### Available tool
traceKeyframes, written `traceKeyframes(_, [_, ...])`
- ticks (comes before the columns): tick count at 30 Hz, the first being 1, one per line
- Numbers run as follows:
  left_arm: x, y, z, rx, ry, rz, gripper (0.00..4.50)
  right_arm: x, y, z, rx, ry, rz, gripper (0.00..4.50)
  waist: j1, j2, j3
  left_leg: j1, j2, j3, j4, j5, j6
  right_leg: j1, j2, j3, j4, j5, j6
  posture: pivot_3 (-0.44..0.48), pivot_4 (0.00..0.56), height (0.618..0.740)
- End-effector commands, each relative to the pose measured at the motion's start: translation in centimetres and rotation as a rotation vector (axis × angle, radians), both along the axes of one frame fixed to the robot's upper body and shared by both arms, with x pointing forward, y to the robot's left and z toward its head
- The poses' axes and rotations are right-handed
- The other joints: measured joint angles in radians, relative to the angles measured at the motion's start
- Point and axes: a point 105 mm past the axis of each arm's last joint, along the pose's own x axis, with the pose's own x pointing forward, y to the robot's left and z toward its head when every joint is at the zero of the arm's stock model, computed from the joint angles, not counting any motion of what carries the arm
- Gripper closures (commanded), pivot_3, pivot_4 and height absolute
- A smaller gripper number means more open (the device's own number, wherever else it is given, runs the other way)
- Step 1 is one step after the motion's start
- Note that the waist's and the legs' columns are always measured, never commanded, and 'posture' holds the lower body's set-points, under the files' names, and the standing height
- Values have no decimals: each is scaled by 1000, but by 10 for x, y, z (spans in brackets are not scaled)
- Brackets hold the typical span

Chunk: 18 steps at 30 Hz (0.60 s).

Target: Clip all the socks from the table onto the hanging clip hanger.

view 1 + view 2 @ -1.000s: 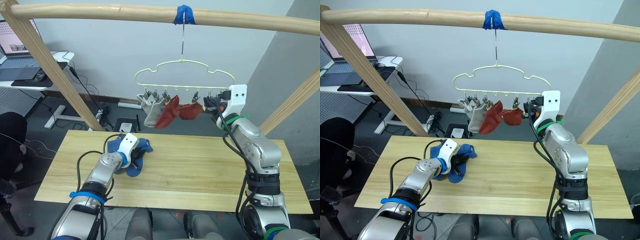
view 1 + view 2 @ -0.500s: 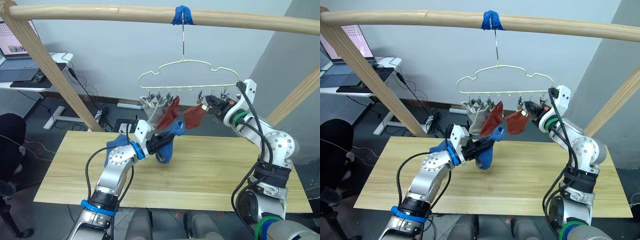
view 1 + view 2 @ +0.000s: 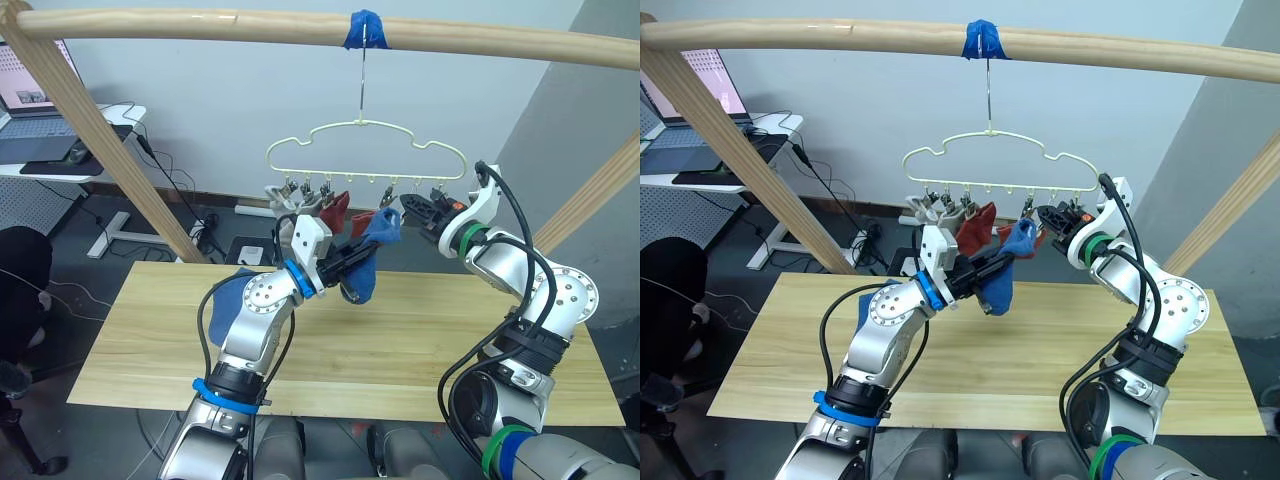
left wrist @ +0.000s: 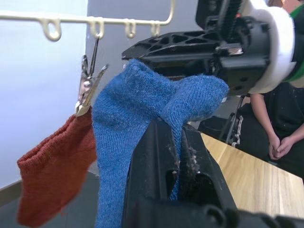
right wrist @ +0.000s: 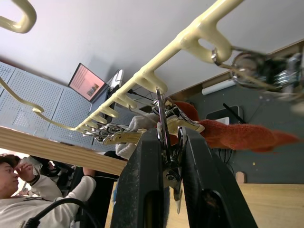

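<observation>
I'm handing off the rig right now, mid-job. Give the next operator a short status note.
Left gripper is shut on a blue sock, lifted to the clip hanger.
Right gripper is shut on a clip of that hanger, beside the raised sock.
Done: grey socks and rust-red socks hang clipped.
Left: clip this sock, then the second blue sock on the table.

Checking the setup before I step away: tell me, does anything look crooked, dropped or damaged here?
Nothing stands out. The hanger hangs roughly level from the rail, grey and red socks clipped on. The left gripper holds a blue sock up near the clips, and another blue sock lies on the table.
</observation>
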Motion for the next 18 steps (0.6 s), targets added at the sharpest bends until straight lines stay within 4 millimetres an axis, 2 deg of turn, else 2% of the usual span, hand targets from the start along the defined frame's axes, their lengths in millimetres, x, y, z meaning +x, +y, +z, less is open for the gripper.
traceKeyframes(1, [-2, -1, 12, -26, -40, -16, 4461, -3, 0, 17, 11, -58, -5, 4314, -1, 0, 0, 0, 0, 0, 0, 0, 0, 0, 0, 0, 0, 0, 0, -11, 159, 740])
traceKeyframes(7, [-2, 7, 4, -35, 9, 6, 4461, -3, -3, 20, 17, -59, -10, 4314, -5, 0, 0, 0, 0, 0, 0, 0, 0, 0, 0, 0, 0, 0, 0, -14, 162, 740])
traceKeyframes(18, [4, 2, 8, -41, 7, 4, 4461, -4, -1, 19, 15, -51, 0, 4314, -13, 0, 0, 0, 0, 0, 0, 0, 0, 0, 0, 0, 0, 0, 0, -19, 167, 740])
